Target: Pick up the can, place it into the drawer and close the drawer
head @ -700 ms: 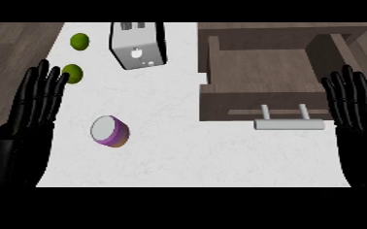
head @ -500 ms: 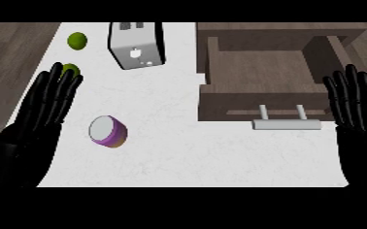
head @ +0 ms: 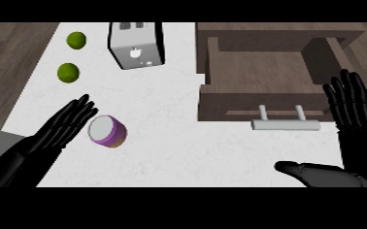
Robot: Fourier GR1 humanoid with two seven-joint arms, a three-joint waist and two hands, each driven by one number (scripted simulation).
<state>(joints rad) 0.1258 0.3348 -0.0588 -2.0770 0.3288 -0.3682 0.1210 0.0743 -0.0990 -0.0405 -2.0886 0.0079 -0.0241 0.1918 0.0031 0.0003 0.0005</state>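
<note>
Can (head: 108, 131): stands upright on the white bench (head: 186, 145), left part; its white end faces up.
Left hand (head: 66, 125): fingers straight and spread, just beside the can's white end; contact unclear.
Right hand (head: 350, 111): open, fingers up, at the right edge.
Drawer (head: 258, 73): open, well right of the can.

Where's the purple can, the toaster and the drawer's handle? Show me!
Purple can with a white top (head: 103, 127): head view, on its white top.
Silver metal toaster (head: 143, 53): head view, on its broad grey face.
Grey bar handle of the brown wooden drawer (head: 284, 124): head view, middle of the bar.
</note>
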